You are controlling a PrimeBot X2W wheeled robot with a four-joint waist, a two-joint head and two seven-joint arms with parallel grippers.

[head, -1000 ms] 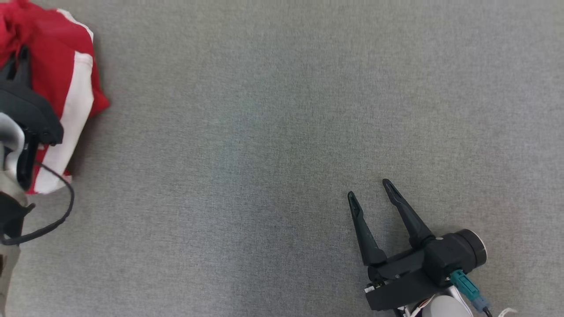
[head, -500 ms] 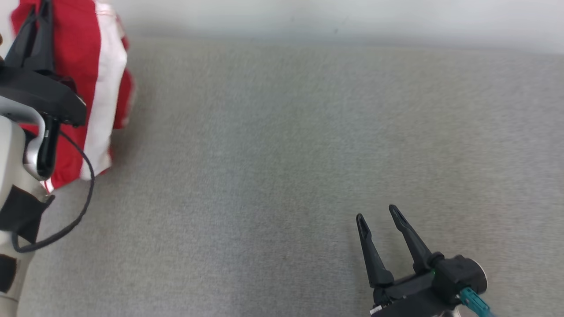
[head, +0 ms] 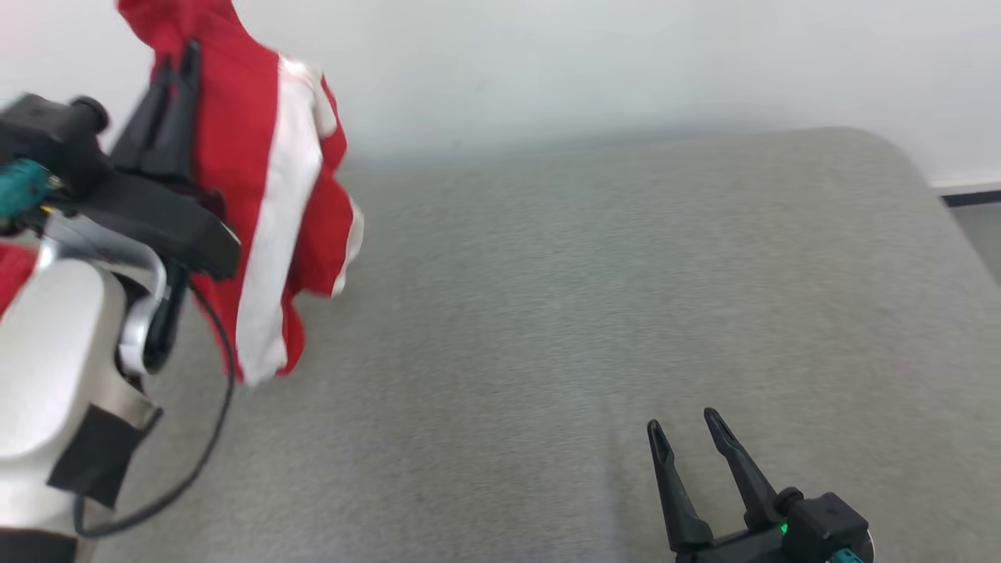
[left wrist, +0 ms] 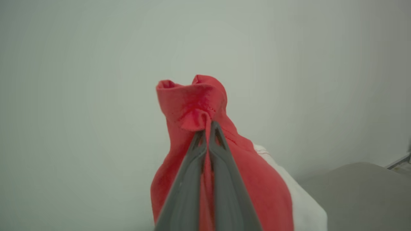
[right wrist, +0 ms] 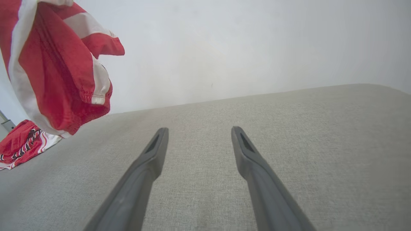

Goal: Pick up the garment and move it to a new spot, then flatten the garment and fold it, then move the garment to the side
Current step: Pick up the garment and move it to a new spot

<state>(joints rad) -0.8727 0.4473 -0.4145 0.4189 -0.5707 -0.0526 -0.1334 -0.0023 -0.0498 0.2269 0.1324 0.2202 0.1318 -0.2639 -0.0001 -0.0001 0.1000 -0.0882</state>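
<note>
The garment [head: 266,195] is red with broad white stripes and hangs bunched in the air above the grey table's [head: 586,313] left side. My left gripper [head: 178,59] is shut on a fold near the garment's top. In the left wrist view the two fingers [left wrist: 192,166] press together on red cloth [left wrist: 192,102], and the rest drapes below them. In the right wrist view the garment [right wrist: 54,73] dangles at the upper left, clear of the surface. My right gripper [head: 684,426] stands open and empty low over the table's front right, also seen as [right wrist: 199,130].
A second red, patterned cloth [right wrist: 22,142] lies on the table at the far left. A white wall [head: 626,62] stands behind the table. The table's rounded far-right corner [head: 899,156] meets a dark baseboard [head: 970,197].
The head camera has tilted up, bringing the wall into view. My left gripper has risen with the garment, which now hangs off the table. The right gripper stays open.
</note>
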